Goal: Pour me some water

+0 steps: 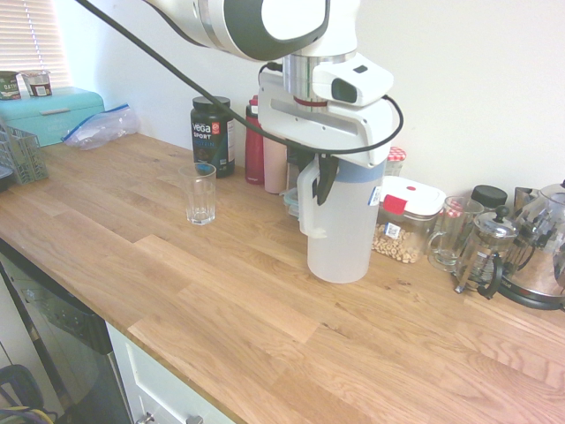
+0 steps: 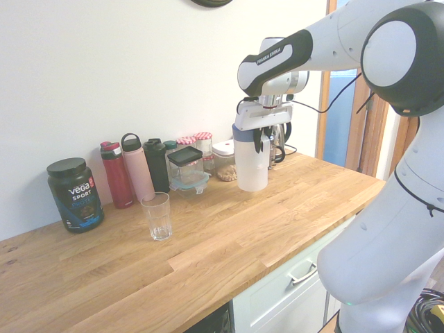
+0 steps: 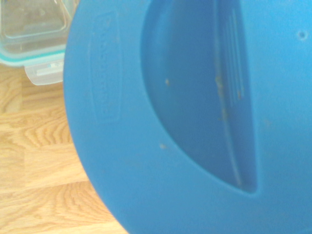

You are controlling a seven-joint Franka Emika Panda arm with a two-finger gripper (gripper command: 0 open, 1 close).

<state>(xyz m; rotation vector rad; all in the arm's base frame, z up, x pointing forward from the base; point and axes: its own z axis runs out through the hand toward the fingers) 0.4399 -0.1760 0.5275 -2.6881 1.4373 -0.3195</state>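
A tall frosted-white pitcher (image 1: 342,231) with a blue lid (image 3: 195,122) stands upright at the back of the wooden counter (image 1: 221,309). I cannot tell whether its base touches the wood. The water inside does not show clearly through the frosted wall. My gripper (image 1: 320,187) comes down from above and is shut on the pitcher's side handle (image 1: 305,201). The second exterior view shows the gripper (image 2: 262,144) over the pitcher (image 2: 251,166) too. An empty drinking glass (image 1: 200,193) stands apart to the left, and in the second exterior view the glass (image 2: 157,216) sits nearer the counter's front.
Along the wall stand a black Vega tub (image 1: 213,134), a red bottle (image 1: 254,146), a pink bottle (image 1: 274,163), a red-clipped food box (image 1: 404,216), a glass mug (image 1: 450,231), a French press (image 1: 481,256) and a kettle (image 1: 543,247). A teal bread box (image 1: 48,110) sits far left.
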